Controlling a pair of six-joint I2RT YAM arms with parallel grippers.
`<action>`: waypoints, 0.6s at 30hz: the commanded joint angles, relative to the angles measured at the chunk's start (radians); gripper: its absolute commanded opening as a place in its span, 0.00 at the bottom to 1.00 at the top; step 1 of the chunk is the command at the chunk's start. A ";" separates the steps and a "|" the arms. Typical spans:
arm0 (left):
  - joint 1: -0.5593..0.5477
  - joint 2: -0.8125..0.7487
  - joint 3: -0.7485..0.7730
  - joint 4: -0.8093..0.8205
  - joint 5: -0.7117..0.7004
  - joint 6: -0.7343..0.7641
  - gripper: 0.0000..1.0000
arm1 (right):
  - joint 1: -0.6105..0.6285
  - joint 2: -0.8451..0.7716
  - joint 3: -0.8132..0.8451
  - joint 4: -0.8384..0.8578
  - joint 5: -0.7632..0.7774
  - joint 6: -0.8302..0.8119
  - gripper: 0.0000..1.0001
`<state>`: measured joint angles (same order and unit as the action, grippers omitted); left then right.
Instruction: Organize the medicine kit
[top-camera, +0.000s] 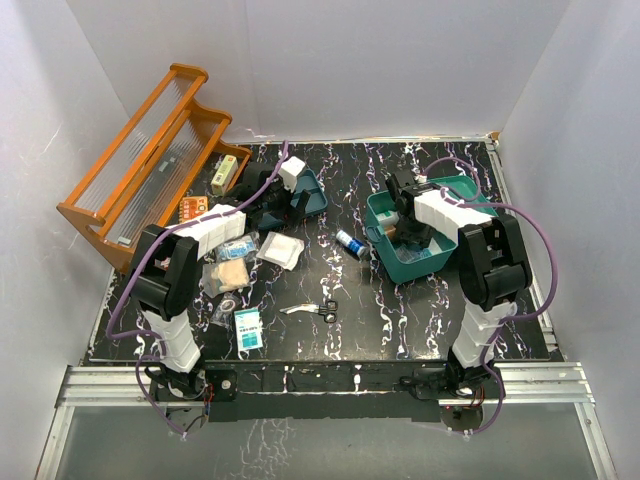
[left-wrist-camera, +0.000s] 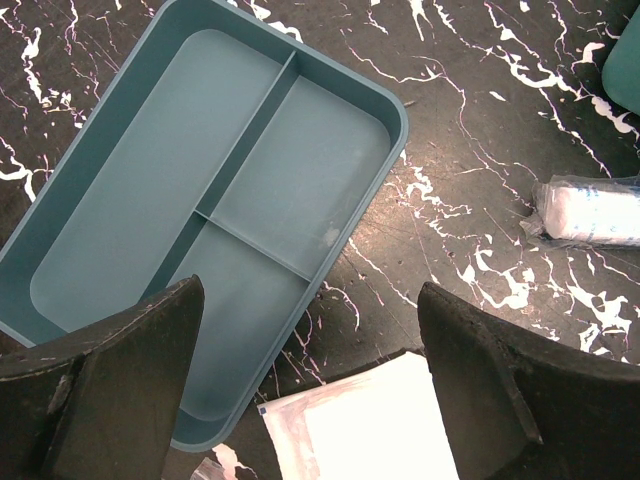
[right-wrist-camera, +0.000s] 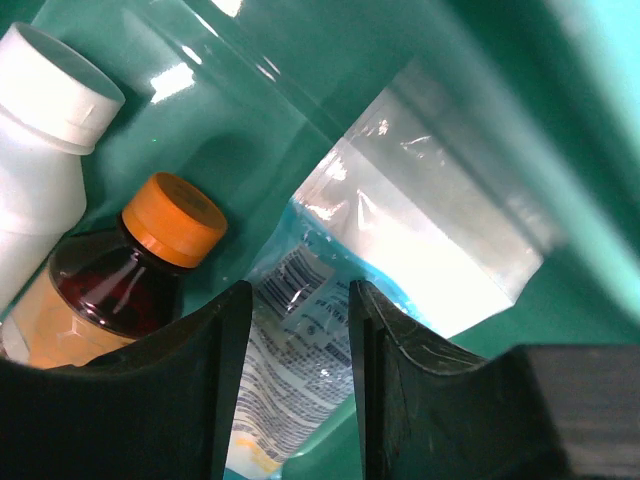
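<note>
1. I see the medicine kit (top-camera: 378, 215) standing open on the right half of the black marbled table (top-camera: 400, 320), and my right arm reaches down into it
2. In the right wrist view, the right gripper (right-wrist-camera: 298, 310) hangs inside the kit with its jaws partly apart, a narrow gap between them
3. A clear packet (right-wrist-camera: 420, 250) with a blue printed wrapper and a barcode shows through that gap and spreads past the right finger; I cannot tell whether the fingers pinch it or only hover above it
4. Left of the packet in the kit lie an amber bottle (right-wrist-camera: 110, 290) with an orange cap (right-wrist-camera: 175, 220) and, beside it, a white bottle (right-wrist-camera: 40, 130) with a white cap
5. The left gripper (left-wrist-camera: 310, 295) is spread wide and holds nothing; it hangs over the table near the middle rear
6. Under it sits a blue-teal divided tray (left-wrist-camera: 120, 200) with three compartments, none of them holding anything
7. A flat white packet (left-wrist-camera: 360, 425) lies between the left fingers in the view, just beside the tray's near corner
8. A wrapped white roll (left-wrist-camera: 585, 210) lies on the table to the right of the tray, apart from it
9. An orange tiered rack (top-camera: 140, 160) stands at the far left, well apart from the kit
10. Scissors (top-camera: 318, 309) lie near the front middle of the table, between the two arms
</note>
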<state>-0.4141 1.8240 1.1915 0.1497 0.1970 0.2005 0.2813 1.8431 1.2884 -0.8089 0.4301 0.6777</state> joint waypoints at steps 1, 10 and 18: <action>0.006 -0.002 0.020 0.031 0.026 0.000 0.86 | -0.005 0.024 -0.022 0.071 -0.044 -0.019 0.42; 0.006 -0.022 0.011 0.025 0.027 -0.001 0.86 | -0.005 -0.061 -0.062 0.113 -0.047 -0.030 0.42; 0.006 -0.051 -0.011 0.052 0.042 -0.056 0.86 | -0.005 -0.227 -0.018 0.110 0.035 -0.037 0.46</action>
<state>-0.4141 1.8244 1.1912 0.1654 0.2062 0.1787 0.2802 1.7367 1.2312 -0.7303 0.4038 0.6449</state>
